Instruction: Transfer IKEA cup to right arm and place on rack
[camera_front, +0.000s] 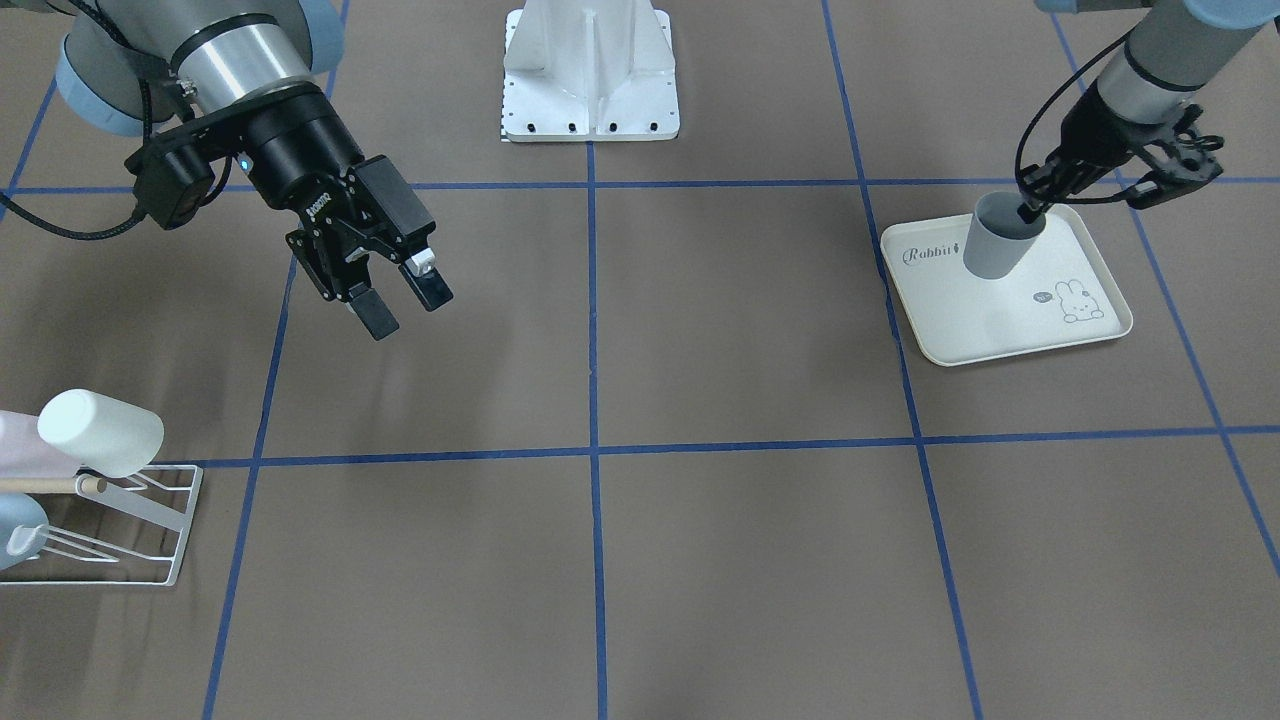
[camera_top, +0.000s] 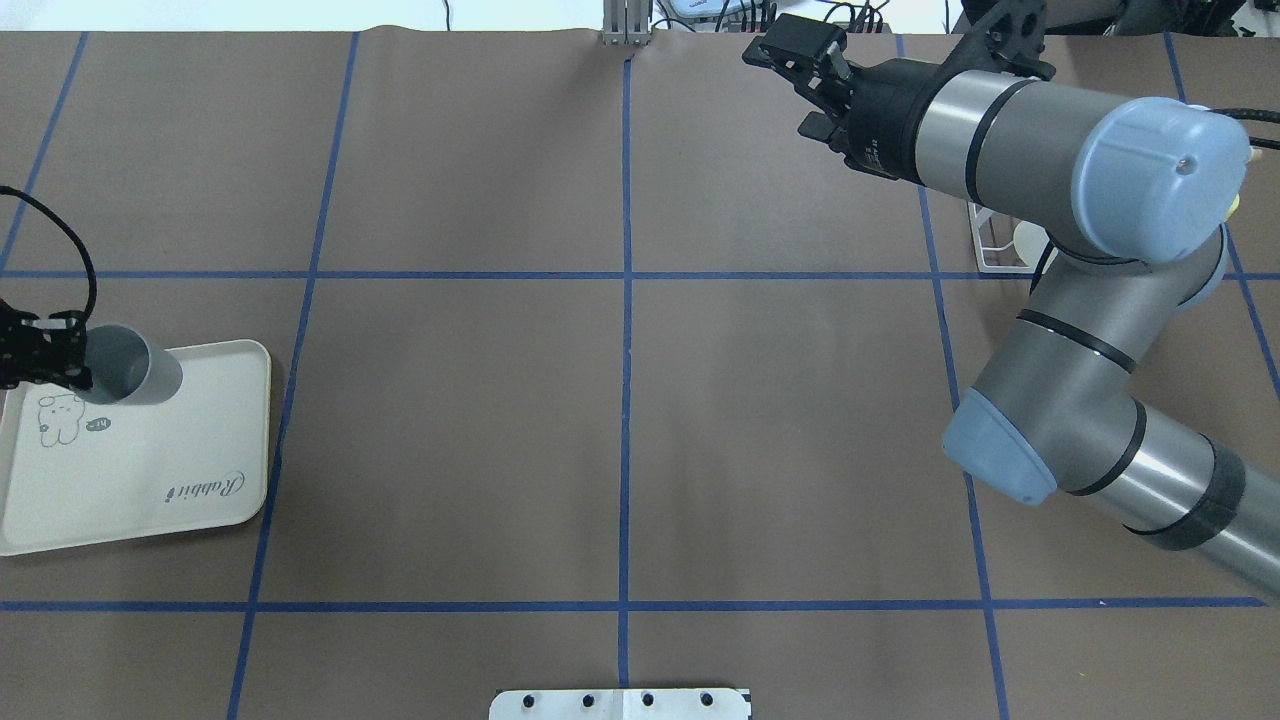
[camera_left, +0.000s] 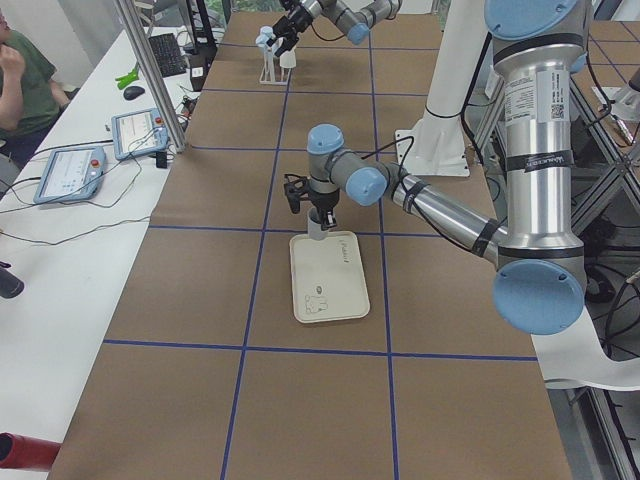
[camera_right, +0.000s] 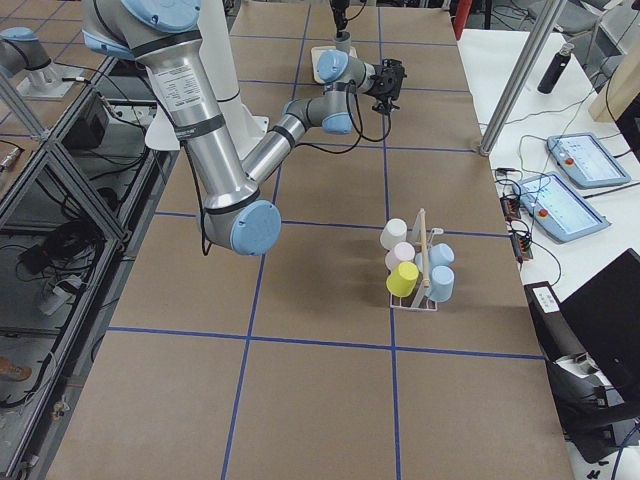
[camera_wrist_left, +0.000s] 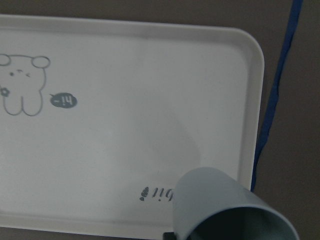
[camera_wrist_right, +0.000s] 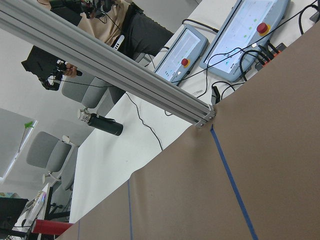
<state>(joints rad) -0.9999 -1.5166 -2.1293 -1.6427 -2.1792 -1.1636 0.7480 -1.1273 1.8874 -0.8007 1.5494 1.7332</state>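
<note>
My left tool is clamped on the rim of the grey IKEA cup, one finger inside it, over the rabbit tray near the desk's left end. My right tool hangs with jaws apart, holding nothing, well apart from the rack at the right end, which carries a white cup.

Brown paper with blue tape lines covers the table. Beyond the fingers of the right gripper stands an aluminium post, then a white desk with control tablets and grey chairs.
</note>
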